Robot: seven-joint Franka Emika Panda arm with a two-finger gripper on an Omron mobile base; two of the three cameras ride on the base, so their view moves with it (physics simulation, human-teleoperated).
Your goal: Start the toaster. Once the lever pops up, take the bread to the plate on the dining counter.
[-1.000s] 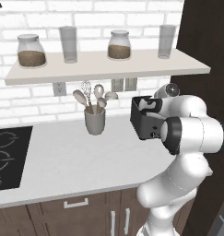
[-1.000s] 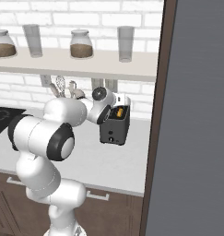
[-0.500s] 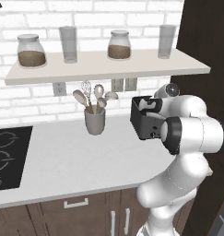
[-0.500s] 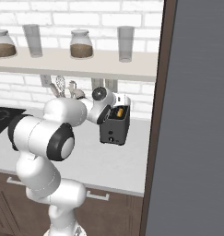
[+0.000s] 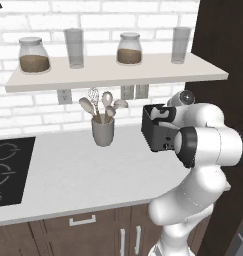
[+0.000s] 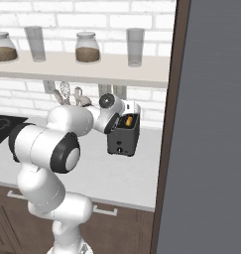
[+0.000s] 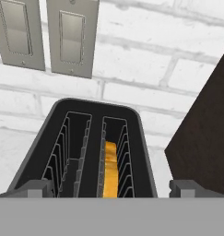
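Hand view: jaws released, spread wide, fingertips [image 7: 32, 188] at the two bottom corners, straddling the small black boxy toaster [image 7: 85, 152] from above. Nothing held. Golden orange-yellow bread slice [image 7: 110, 168] stands down in the right-hand slot; left slot holds only wire guides. Two grey wall switch plates [image 7: 72, 37] on white brick behind. Right base view: toaster [image 6: 124, 135] sits on the white worktop [image 6: 109, 173] near the dark cabinet side, bread [image 6: 127, 120] showing in its top. Left base view: grey utensil cup [image 5: 103, 131] stands left of the toaster, well apart.
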